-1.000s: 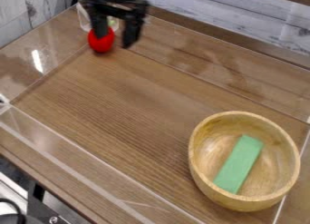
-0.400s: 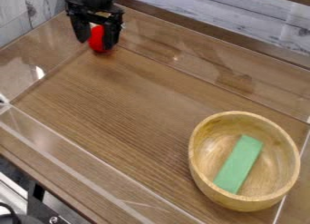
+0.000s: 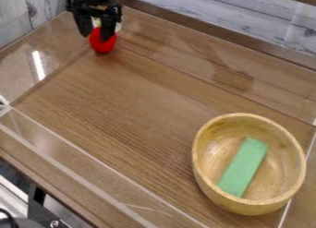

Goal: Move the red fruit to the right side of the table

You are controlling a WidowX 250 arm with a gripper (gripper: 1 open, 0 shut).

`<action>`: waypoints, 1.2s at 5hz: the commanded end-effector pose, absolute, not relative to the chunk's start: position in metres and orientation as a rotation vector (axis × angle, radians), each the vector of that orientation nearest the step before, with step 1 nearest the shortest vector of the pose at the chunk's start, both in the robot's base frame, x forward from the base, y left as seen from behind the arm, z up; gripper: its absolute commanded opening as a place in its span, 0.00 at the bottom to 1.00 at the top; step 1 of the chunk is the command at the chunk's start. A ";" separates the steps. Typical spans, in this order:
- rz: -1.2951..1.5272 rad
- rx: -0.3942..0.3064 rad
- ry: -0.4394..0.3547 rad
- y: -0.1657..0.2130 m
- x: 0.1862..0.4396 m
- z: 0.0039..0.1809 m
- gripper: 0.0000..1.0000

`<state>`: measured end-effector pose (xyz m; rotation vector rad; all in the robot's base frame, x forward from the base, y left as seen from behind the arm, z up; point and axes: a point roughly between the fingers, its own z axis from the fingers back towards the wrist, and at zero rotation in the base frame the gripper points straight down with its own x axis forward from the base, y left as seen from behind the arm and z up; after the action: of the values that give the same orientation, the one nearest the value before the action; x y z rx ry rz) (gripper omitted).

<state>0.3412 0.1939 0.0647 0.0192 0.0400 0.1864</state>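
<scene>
The red fruit [image 3: 103, 45] sits on the brown wooden table [image 3: 136, 112] at the far left, close to the back acrylic wall. My black gripper [image 3: 102, 32] points straight down over it. Its fingers [image 3: 91, 29] reach down on either side of the fruit's top and hide its upper part. The jaws stand narrower than before, close to the fruit's sides. Whether they press on the fruit does not show.
A round light wooden bowl [image 3: 210, 139] stands at the front right with a flat green block [image 3: 243, 166] lying in it. Low clear acrylic walls [image 3: 74, 162] run along the table's edges. A pale plank wall rises behind the table.
The gripper moved left over the red fruit, and its fingers drew closer together. The fruit stayed where it was.
</scene>
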 end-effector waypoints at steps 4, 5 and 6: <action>0.395 0.057 -0.010 0.197 0.362 0.084 1.00; 0.420 0.066 -0.006 0.189 0.352 0.077 1.00; 0.453 0.072 -0.012 0.184 0.346 0.078 1.00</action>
<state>0.3387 0.1824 0.0453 0.0468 0.0776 0.4530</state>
